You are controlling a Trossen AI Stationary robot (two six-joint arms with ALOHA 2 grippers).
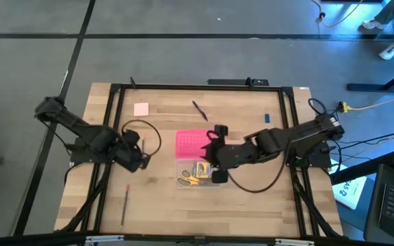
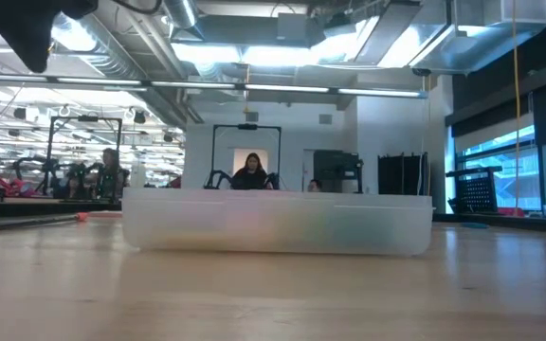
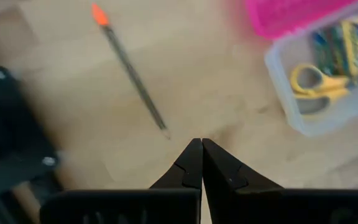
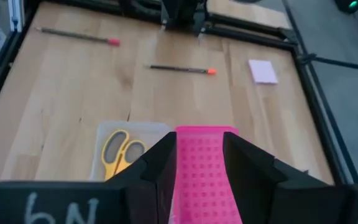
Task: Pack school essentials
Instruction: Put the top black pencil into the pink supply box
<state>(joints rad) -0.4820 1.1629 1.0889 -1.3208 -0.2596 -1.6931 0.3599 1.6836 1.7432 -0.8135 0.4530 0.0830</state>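
The pale wooden table (image 1: pixel 252 198) carries the whole job. Near its middle sits the clear rectangular plastic case (image 1: pixel 198 175), already holding the yellow-handled scissors (image 1: pixel 188 180) and the yellow-green crayon box (image 1: pixel 202 169) beside them. The pink perforated lid (image 1: pixel 191 144) lies just behind the case, and the right gripper (image 4: pixel 199 163) stands partly open with its fingers well above the lid, not pinching it. The left gripper (image 3: pixel 201 152) is pressed fully closed on nothing, hanging over bare wood left of the case.

Still outside the case are the pale pink square pad (image 1: pixel 141 108) near the table's far left, the dark pen (image 1: pixel 200 110) behind the lid, the thin red-ended pencil (image 1: pixel 124 205) near the front left, a dark pencil with an orange tip (image 3: pixel 131 73) just ahead of the left fingers, and the tiny blue piece (image 1: pixel 267 118) at the far right.

The chief risk is the lid: if the right arm shuts it now, those five things are left out. A loose hold could also let the lid slip and knock the case askew. The thin pencils lie flat, so closed fingers may roll them away.
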